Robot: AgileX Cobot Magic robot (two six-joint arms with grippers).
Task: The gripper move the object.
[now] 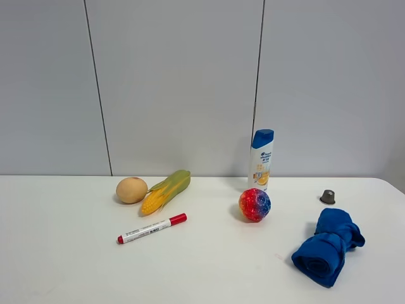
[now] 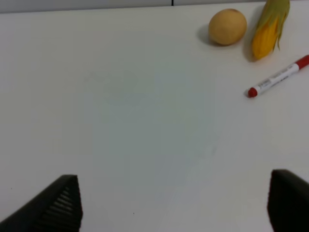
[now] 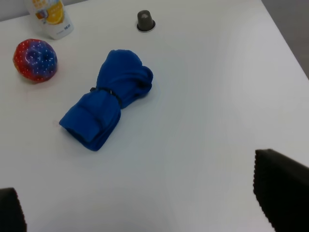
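Note:
The tan-orange ball (image 1: 131, 190) rests on the white table at the back left, touching nothing but close beside a toy corn cob (image 1: 166, 191). It also shows in the left wrist view (image 2: 227, 27). My left gripper (image 2: 174, 205) is open and empty, well short of the ball over bare table. My right gripper (image 3: 145, 212) is open and empty, over bare table near a rolled blue cloth (image 3: 108, 117). Neither arm shows in the exterior high view.
A red-capped marker (image 1: 152, 228) lies in front of the corn. A red-and-blue speckled ball (image 1: 254, 204) sits mid-table before a shampoo bottle (image 1: 261, 159). The blue cloth (image 1: 328, 246) and a small grey cap (image 1: 328, 197) are at the right.

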